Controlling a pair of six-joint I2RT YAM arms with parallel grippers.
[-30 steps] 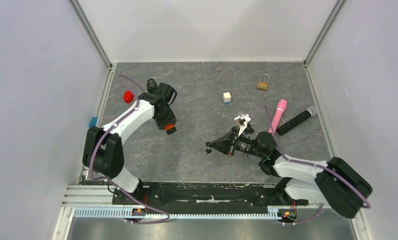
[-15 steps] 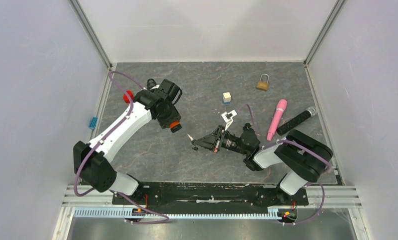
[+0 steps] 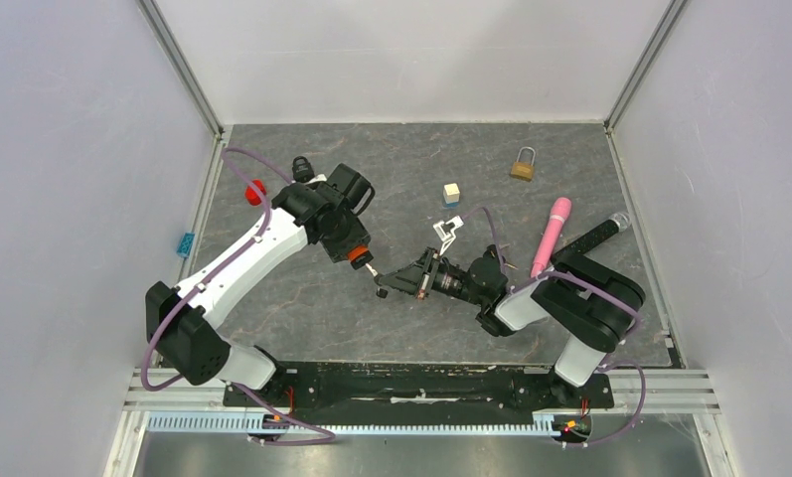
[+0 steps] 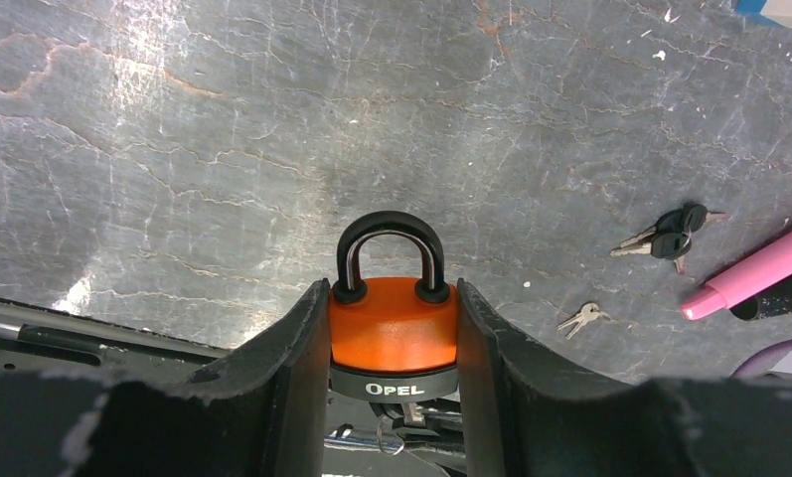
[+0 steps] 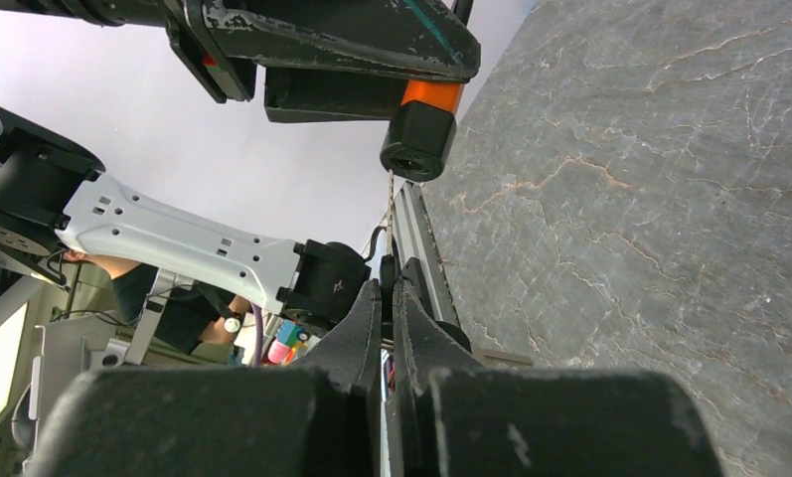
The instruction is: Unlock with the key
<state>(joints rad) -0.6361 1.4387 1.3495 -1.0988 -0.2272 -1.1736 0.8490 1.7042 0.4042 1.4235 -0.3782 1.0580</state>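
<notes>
My left gripper [image 3: 357, 256] is shut on an orange padlock [image 4: 394, 323] with a black shackle and a grey base marked OPEL, held above the table. My right gripper [image 3: 382, 288] is shut on the black head of a key [image 5: 390, 214]. Its thin blade points up at the padlock's base [image 5: 418, 149] and its tip meets the keyhole. I cannot tell how deep it sits. In the left wrist view the key and its ring [image 4: 401, 417] show just below the padlock's base. In the right wrist view my right gripper [image 5: 389, 290] has its jaws pressed together on the key head.
A brass padlock [image 3: 522, 165] lies at the back right. A pink marker [image 3: 552, 235] and a black marker [image 3: 590, 241] lie right of my right arm. A small cube [image 3: 452, 193] sits mid-back. Loose keys [image 4: 665, 234] and a smaller pair [image 4: 582, 318] lie on the table.
My right gripper has moved left with the key, and my left gripper has brought the padlock right and nearer. The key tip now reaches the padlock's base.
</notes>
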